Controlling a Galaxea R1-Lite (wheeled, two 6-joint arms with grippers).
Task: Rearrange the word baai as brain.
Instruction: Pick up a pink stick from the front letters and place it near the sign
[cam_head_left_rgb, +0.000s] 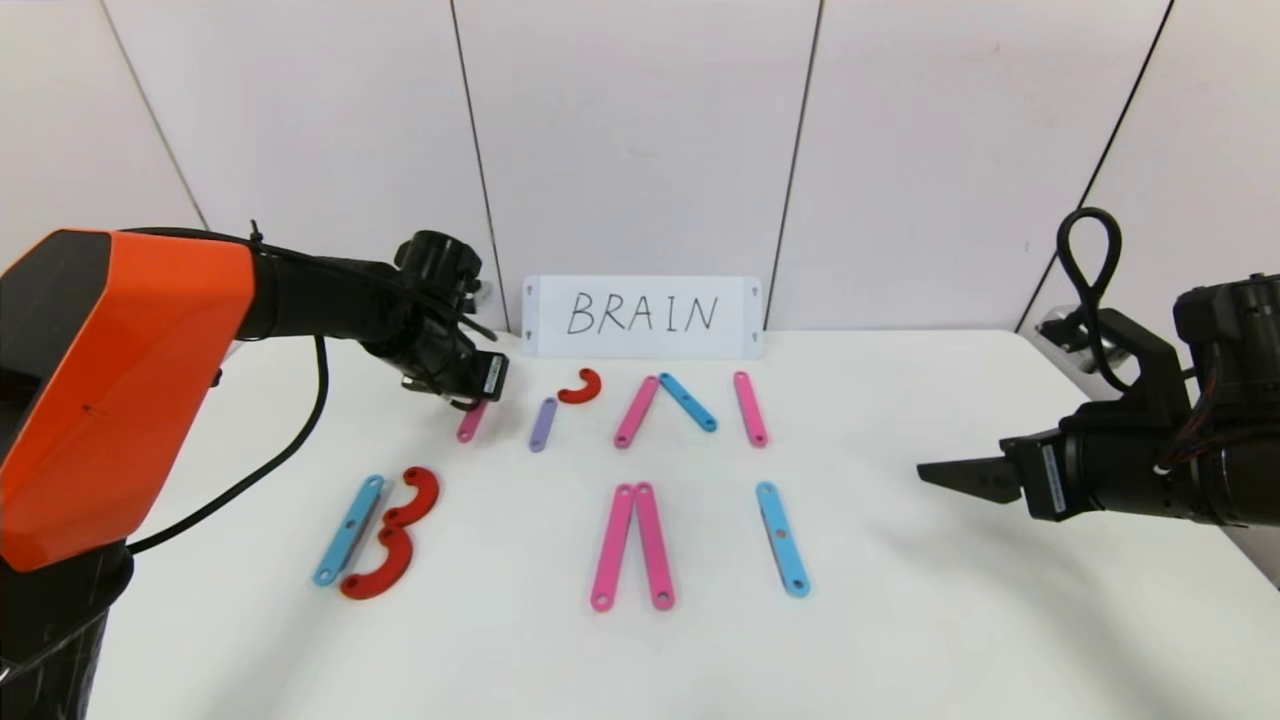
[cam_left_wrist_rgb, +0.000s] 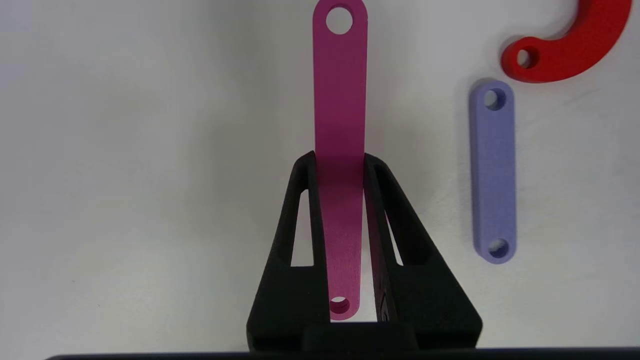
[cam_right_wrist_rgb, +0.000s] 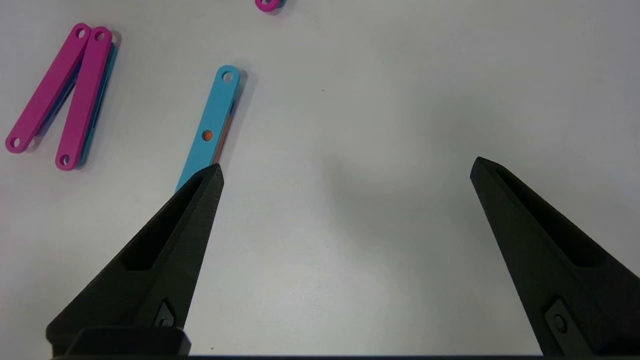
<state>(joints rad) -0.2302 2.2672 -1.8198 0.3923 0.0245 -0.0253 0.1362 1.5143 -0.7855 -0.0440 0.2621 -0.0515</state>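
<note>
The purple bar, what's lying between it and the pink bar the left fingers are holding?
Nothing: the left wrist view shows only bare white table between the purple bar and the pink bar gripped by the left gripper.

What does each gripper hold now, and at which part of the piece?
The left gripper is shut on a pink bar, clamping its long edges near the middle. The right gripper is open and holds nothing.

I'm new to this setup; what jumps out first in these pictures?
The left end effector is shut on a pink bar near the table's far edge, beside a purple bar. Behind stands the BRAIN card. The right end effector hangs open, idle.
</note>
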